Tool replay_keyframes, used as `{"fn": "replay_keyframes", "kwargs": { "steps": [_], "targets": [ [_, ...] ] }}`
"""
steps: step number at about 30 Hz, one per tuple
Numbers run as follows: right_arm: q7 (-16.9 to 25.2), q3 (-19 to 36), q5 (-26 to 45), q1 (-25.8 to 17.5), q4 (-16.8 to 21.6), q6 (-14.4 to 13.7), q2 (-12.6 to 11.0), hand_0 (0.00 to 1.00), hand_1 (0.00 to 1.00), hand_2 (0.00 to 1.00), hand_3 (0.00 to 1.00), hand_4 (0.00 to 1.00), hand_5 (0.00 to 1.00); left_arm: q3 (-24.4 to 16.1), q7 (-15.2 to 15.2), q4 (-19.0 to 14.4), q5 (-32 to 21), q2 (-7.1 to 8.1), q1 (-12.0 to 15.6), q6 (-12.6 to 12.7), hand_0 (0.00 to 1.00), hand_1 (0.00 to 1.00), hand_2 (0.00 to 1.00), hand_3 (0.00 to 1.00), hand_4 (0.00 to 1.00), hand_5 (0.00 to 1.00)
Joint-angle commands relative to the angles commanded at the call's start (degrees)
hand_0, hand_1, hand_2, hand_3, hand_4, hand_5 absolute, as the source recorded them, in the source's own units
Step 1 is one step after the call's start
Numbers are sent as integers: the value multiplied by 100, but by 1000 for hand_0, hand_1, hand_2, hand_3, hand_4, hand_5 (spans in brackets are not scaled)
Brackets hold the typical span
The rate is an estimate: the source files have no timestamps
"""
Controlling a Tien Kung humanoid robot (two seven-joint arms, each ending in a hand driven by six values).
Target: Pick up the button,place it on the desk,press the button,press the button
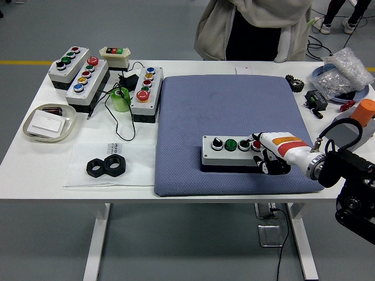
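A grey button box (225, 153) lies on the blue mat (228, 105), near the mat's front edge. Its top carries a black selector knob (216, 143), two green buttons (229, 143) and a red button (256, 144) at the right end. My right hand (266, 158), white with an orange stripe, comes in from the right. Its black fingers (270, 167) are curled over the box's right end, at the red button. A black base runs under the box's near edge. My left hand is out of view.
Left of the mat stand more button boxes (88, 82) (146, 93) (68, 63), a green roll (121, 99), a bowl (50, 123) and black nuts (107, 166). A person (252, 29) stands at the far side. Bagged parts (345, 76) and an orange object (366, 111) sit far right.
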Motion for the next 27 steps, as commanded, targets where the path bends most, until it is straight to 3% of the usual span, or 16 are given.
{"fn": "replay_keyframes", "kwargs": {
  "steps": [6, 7, 8, 12, 13, 18, 19, 24, 25, 27],
  "targets": [
    [19, 536, -27, -85, 271, -147, -110, 134, 7, 147, 740, 531, 2, 1, -1, 1, -5, 1, -5, -1, 683, 650, 748, 788, 692, 998],
    [15, 633, 3, -104, 336, -162, -139, 199, 56, 216, 821, 572, 2, 1, 1, 0, -1, 2, -6, -3, 683, 650, 747, 788, 692, 998],
    [11, 748, 26, -119, 388, -172, -161, 199, 56, 216, 821, 572, 2, 1, 2, 0, 1, 3, -6, -5, 683, 650, 747, 788, 692, 998],
    [223, 1366, 480, -278, 574, -302, -244, 199, 56, 216, 821, 572, 2, 7, -1, 0, -3, 4, -5, -4, 683, 650, 747, 788, 692, 998],
    [291, 1518, 672, -311, 583, -391, -252, 553, 498, 616, 991, 719, 263, 11, -3, 0, -6, 4, -4, -4, 683, 650, 748, 788, 692, 998],
    [912, 2387, 1802, -536, 419, -1006, -267, 553, 498, 616, 991, 719, 263, -8, 4, 1, 20, 3, -1, -8, 683, 650, 748, 788, 692, 998],
    [1031, 2523, 2063, -555, 388, -1075, -264, 900, 794, 890, 992, 736, 305, -11, 5, 1, 24, 3, -1, -8, 683, 650, 747, 788, 692, 998],
    [1957, 3313, 3255, -751, -96, -1701, -190, 900, 794, 890, 992, 736, 305, -22, 10, 1, 43, 4, 2, -10, 683, 650, 747, 788, 692, 998],
    [2147, 3411, 3516, -775, -167, -1802, -183, 910, 810, 860, 870, 722, 305, -22, 9, 1, 42, 5, 2, -10, 683, 650, 747, 788, 692, 998],
    [2455, 3556, 3925, -841, -295, -1990, -159, 910, 810, 860, 870, 722, 305, -30, 12, 2, 52, 3, 3, -9, 683, 650, 747, 788, 692, 998]
  ]
}}
